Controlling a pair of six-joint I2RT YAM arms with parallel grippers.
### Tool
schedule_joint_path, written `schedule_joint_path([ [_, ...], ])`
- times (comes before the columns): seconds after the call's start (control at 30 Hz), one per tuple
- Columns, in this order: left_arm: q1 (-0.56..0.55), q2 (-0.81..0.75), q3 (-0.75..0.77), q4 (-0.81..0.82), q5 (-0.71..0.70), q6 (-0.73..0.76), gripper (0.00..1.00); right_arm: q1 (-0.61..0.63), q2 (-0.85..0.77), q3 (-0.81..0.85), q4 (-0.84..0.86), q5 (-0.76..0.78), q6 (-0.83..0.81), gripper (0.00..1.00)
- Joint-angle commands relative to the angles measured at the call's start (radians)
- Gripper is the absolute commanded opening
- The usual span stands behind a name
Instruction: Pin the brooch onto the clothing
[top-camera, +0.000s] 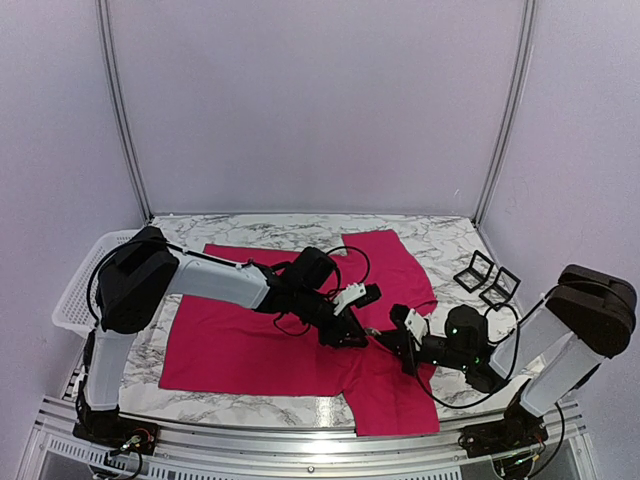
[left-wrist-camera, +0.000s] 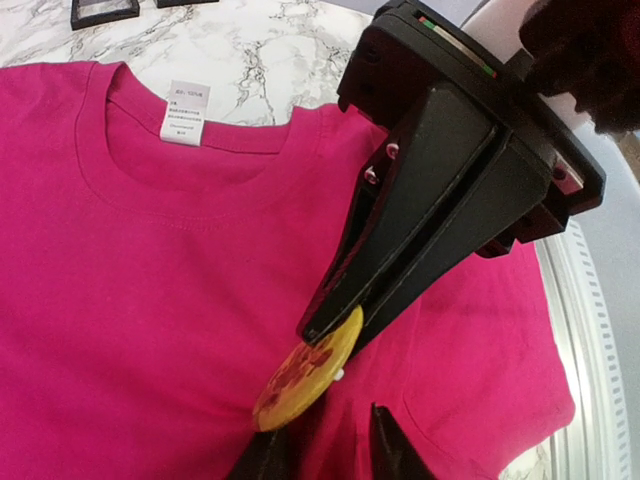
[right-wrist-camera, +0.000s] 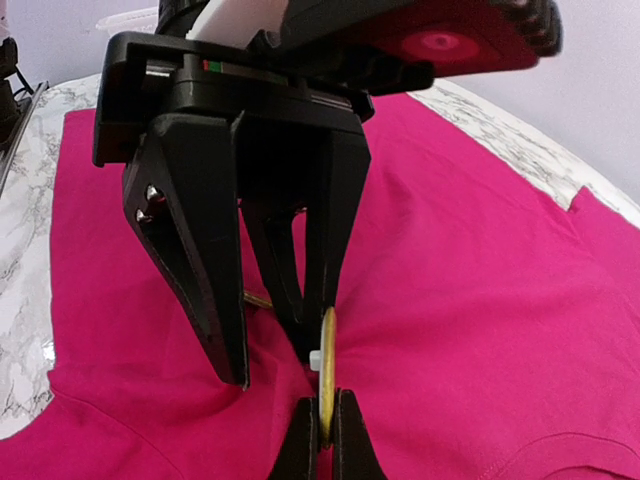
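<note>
The clothing (top-camera: 250, 340), a crimson-pink T-shirt, lies flat on the marble table, its white neck label (left-wrist-camera: 185, 112) showing at the collar. My right gripper (right-wrist-camera: 326, 440) is shut on the lower edge of the brooch (right-wrist-camera: 327, 350), a round yellow disc held on edge against a raised fold of the shirt (right-wrist-camera: 480, 300). In the left wrist view the brooch (left-wrist-camera: 300, 378) shows a red pattern. My left gripper (left-wrist-camera: 330, 452) stands open right at the brooch, its fingers (right-wrist-camera: 195, 260) straddling the fold. Both grippers meet at the shirt's middle: left gripper (top-camera: 352, 335), right gripper (top-camera: 385, 342).
Two small black square frames (top-camera: 487, 278) lie on the marble at the right, beyond the shirt. A white basket (top-camera: 85, 280) stands at the table's left edge. A metal rail (top-camera: 300, 440) runs along the near edge.
</note>
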Motion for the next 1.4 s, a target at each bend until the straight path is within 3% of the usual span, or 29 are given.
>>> schedule_joint_path([
  [0.0, 0.012, -0.075, -0.011, -0.013, -0.029, 0.050, 0.35, -0.019, -0.012, -0.002, 0.045, -0.100, 0.047, 0.00],
  [0.17, 0.013, -0.125, -0.036, -0.045, -0.046, 0.113, 0.53, -0.038, -0.019, 0.012, 0.026, -0.187, 0.059, 0.00],
  [0.27, 0.014, -0.147, -0.053, -0.046, -0.044, 0.143, 0.55, -0.051, -0.021, 0.026, 0.001, -0.206, 0.063, 0.00],
  [0.33, 0.016, -0.153, -0.058, -0.046, -0.055, 0.161, 0.52, -0.055, -0.020, 0.026, 0.003, -0.211, 0.062, 0.00],
  [0.43, 0.018, -0.139, -0.044, -0.046, -0.067, 0.177, 0.35, -0.060, -0.020, 0.028, 0.002, -0.217, 0.059, 0.00],
  [0.5, 0.018, -0.132, -0.045, -0.046, -0.062, 0.196, 0.29, -0.062, -0.021, 0.031, -0.002, -0.216, 0.056, 0.00],
  [0.77, 0.015, -0.123, -0.110, 0.021, -0.030, 0.313, 0.36, -0.063, -0.014, 0.049, -0.008, -0.256, 0.043, 0.00],
  [1.03, 0.014, -0.112, -0.135, 0.129, -0.035, 0.237, 0.16, -0.062, -0.013, 0.063, -0.025, -0.278, 0.028, 0.00],
  [1.23, 0.012, -0.111, -0.134, 0.132, -0.024, 0.226, 0.14, -0.063, -0.007, 0.068, -0.029, -0.286, 0.020, 0.00],
  [1.37, 0.011, -0.111, -0.138, 0.132, -0.014, 0.225, 0.00, -0.062, -0.009, 0.073, -0.035, -0.285, 0.018, 0.00],
])
